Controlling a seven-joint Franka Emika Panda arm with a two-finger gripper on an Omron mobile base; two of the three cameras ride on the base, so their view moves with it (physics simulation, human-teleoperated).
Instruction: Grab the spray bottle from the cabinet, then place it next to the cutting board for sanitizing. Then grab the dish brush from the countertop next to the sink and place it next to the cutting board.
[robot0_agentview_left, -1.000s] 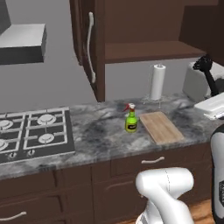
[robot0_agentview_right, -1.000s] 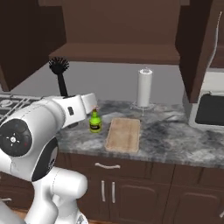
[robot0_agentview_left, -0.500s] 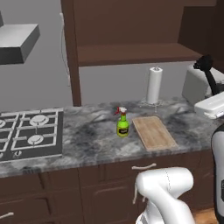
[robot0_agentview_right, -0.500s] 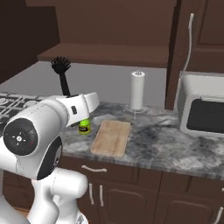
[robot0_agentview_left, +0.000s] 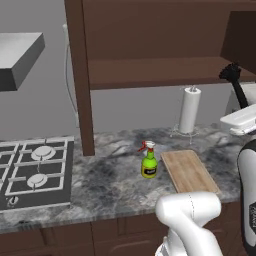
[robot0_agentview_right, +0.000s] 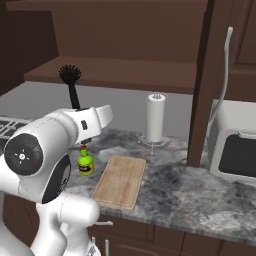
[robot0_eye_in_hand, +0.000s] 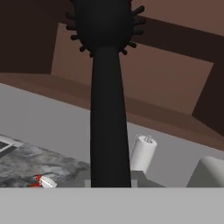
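Up above the worktop (robot0_agentview_left: 115, 185) we're carrying the dish brush (robot0_agentview_right: 73, 90), bristles pointing up, with the gripper (robot0_agentview_right: 80, 111) clamped tight on its black handle. Spray bottle (robot0_agentview_left: 148, 161) is already sitting just beside the left edge of the cutting board (robot0_agentview_left: 189, 170), so that half looks done. For the brush, we're thinking lower it slowly onto bare stone right next to the board, lay it flat rather than drop it upright, and steer clear of the bottle and the paper towel roll (robot0_agentview_left: 189, 110) behind so nothing gets knocked.
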